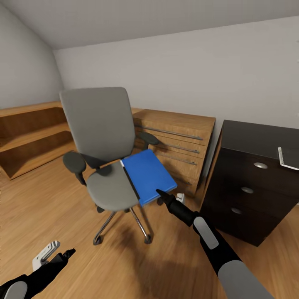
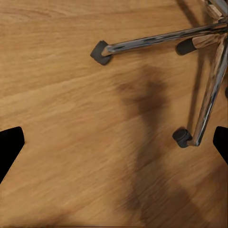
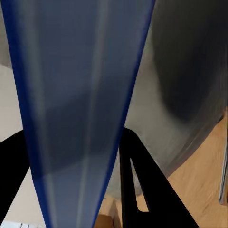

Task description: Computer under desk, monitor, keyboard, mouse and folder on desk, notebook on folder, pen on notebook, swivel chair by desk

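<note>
Left gripper (image 1: 68, 252): low at the head view's left, over the wood floor (image 1: 50, 199). In the left wrist view its dark fingers (image 2: 9, 147) stand wide apart with nothing but floor between them. A small white-and-grey part shows just beside it; what it is cannot be told.
Shelf unit (image 1: 29, 137): low, open, light wood, against the sloped left wall.
Swivel chair (image 1: 99, 124): stands on the floor between shelf unit and dresser, grey backrest upright, black armrests on both sides. Chrome legs and black castors show in the left wrist view (image 2: 156, 40).
Folder (image 1: 148, 174): bright blue, held by the right gripper over the chair's seat, covering its right part and jutting past the seat's right and front edges.
Right gripper (image 1: 162, 195): at the folder's front corner. In the right wrist view the blue sheet (image 3: 76, 109) runs between the two black fingers (image 3: 142, 190), which hold it from either side.
Dresser (image 1: 178, 145): light wood with long bar handles, against the back wall behind the chair.
Table (image 1: 257, 137): far right, glossy black top over dark drawers with round silver knobs. A pale flat object (image 1: 288, 160) lies at its front edge, cut by the frame.
</note>
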Available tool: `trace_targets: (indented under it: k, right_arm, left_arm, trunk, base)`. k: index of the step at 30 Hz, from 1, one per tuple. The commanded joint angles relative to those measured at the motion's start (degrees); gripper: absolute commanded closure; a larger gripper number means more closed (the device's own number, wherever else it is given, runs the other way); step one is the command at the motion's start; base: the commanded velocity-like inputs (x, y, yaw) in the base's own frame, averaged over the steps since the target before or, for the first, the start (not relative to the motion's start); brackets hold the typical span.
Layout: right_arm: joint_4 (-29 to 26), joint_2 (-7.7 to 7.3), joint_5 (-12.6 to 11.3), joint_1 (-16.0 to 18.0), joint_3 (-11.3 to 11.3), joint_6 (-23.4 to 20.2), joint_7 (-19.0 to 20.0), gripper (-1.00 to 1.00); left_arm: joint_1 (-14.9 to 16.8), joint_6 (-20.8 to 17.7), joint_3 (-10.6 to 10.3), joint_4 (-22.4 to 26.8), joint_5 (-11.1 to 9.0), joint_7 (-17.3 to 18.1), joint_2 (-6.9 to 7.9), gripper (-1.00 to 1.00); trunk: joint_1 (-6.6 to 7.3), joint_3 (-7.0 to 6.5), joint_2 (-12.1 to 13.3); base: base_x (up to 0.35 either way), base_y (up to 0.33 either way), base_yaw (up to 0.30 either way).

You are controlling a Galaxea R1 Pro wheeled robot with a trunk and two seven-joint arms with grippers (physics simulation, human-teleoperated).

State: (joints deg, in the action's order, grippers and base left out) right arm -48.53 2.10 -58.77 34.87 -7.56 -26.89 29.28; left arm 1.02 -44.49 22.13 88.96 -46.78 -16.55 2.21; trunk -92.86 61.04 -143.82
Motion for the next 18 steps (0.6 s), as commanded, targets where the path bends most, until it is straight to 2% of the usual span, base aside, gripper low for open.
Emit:
trace_targets:
  k: [1,6,14,18]
  right_arm:
    - [-0.05,0.0,-0.38,0.03,0.01,-0.35,0.07,1.0]
    - [-0.08,0.01,-0.46,0.03,0.0,-0.42,0.45,1.0]
    - [0.02,0.02,-0.54,-0.03,-0.03,-0.65,3.87,1.0]
    - [0.09,0.03,-0.56,-0.06,-0.96,-0.62,4.2,1.0]
  left_arm:
    - [0.03,-0.12,0.03,-0.1,-0.47,-0.5,0.0,-1.0]
    - [0.03,-0.02,0.02,-0.34,-0.26,-0.42,-0.01,-1.0]
    - [0.03,0.01,-0.01,-0.36,-0.26,-0.42,-0.04,-1.0]
    - [0.03,-0.05,-0.06,-0.36,-0.3,-0.42,-0.06,-1.0]
  trunk:
    - [0.05,-0.18,-0.01]
    - [0.18,-1.29,0.06]
    - [0.39,-3.06,0.17]
    - [0.49,-3.94,0.22]
  base:
    - [-0.241,0.0,0.0]
    - [-0.31,0.0,0.0]
    - [-0.337,0.0,0.0]
    - [-0.134,0.0,0.0]
